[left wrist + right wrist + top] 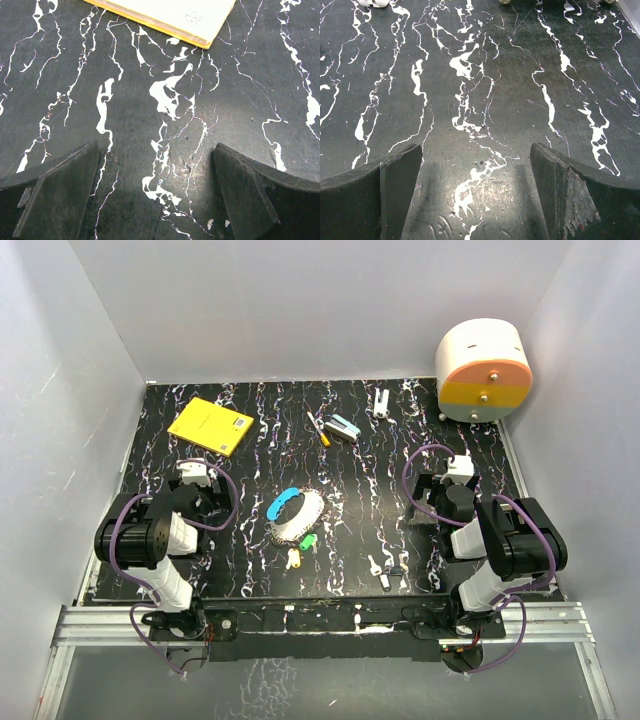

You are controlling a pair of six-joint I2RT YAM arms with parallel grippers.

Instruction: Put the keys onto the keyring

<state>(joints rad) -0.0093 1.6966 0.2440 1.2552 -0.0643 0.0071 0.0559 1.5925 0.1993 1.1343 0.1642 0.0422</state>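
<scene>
My left gripper & right gripper: both wide open, holding nothing. Thick white scrub brush w/ blue plastic handle lies mid black marbled table; tiny green- and yellow-headed keys just beside it (plain silver keys nearer right arm).

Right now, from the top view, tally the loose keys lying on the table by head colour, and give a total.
Green-headed key: 1
Yellow-headed key: 1
Plain silver keys: 3, as far as this small view shows
Total: 5
</scene>
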